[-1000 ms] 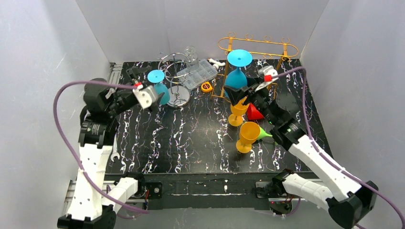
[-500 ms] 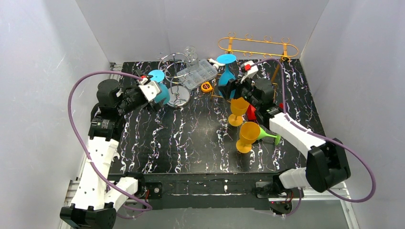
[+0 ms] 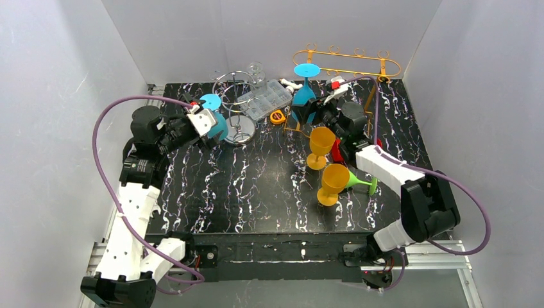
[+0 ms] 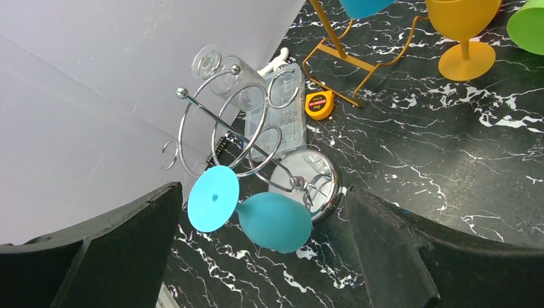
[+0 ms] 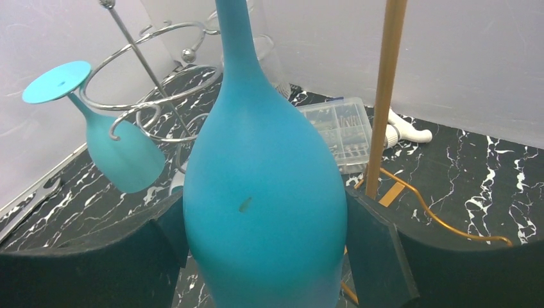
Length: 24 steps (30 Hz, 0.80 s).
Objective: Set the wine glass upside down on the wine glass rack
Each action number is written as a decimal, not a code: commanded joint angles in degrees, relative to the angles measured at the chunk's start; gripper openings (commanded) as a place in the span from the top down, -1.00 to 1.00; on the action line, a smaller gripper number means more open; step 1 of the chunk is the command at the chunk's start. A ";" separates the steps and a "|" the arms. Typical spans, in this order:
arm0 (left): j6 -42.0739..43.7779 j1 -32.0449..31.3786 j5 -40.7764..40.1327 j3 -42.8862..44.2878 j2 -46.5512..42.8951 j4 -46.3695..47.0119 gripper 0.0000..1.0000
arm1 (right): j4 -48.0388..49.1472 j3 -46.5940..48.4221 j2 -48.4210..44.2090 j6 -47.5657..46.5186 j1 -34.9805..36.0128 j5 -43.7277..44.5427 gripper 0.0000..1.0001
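Wine glass (image 5: 266, 192), teal, foot up, is clamped by its bowl in the jaws of the right gripper (image 5: 266, 253) above the counter (image 3: 256, 192). The left gripper (image 3: 206, 126) has its jaws spread empty. Just beyond stands the gold wine glass rack (image 3: 346, 64); misaligned, the foot could strike its rail.

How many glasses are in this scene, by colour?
blue glasses: 2
yellow glasses: 2
green glass: 1
clear glass: 1
red glass: 1
Total: 7
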 commanded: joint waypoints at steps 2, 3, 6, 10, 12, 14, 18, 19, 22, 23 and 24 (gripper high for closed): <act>1.34 -0.07 0.33 -0.19 -0.27 -0.80 -0.97 | 7.24 3.06 1.98 1.41 -1.07 0.60 -0.25; 1.61 -0.07 0.32 -0.21 -0.36 -0.97 -0.96 | 7.26 3.46 2.46 1.47 -1.16 0.44 -0.25; 2.03 -0.07 0.39 -0.28 -0.42 -1.22 -0.97 | 8.08 4.18 3.86 1.98 -1.30 0.22 -0.25; 2.54 -0.07 0.58 -0.26 -0.58 -1.53 -0.97 | 9.29 4.92 5.62 3.00 -1.39 0.17 -0.25; 2.69 -0.07 0.58 -0.30 -0.58 -1.61 -0.97 | 9.85 4.96 6.33 3.17 -1.39 0.21 -0.25; 2.79 -0.07 0.55 -0.17 -0.58 -1.68 -0.97 | 10.30 4.74 6.58 3.05 -1.48 0.88 -0.25; 3.07 -0.07 0.58 0.12 -0.57 -1.88 -0.97 | 10.37 3.88 6.20 2.25 -1.74 2.14 -0.33; 3.07 -0.07 0.66 0.09 -0.58 -1.80 -0.97 | 10.17 3.65 6.00 2.03 -1.79 2.72 -0.39; 2.69 -0.07 0.80 0.16 -0.48 -1.71 -0.97 | 8.93 3.49 5.70 1.11 -1.83 3.15 -0.54; 2.53 -0.07 0.84 0.20 -0.43 -1.71 -0.97 | 8.40 3.45 5.74 0.81 -1.83 3.19 -0.57; 2.45 -0.07 0.84 0.20 -0.55 -1.71 -0.97 | 7.62 3.61 5.79 0.60 -1.83 3.20 -0.59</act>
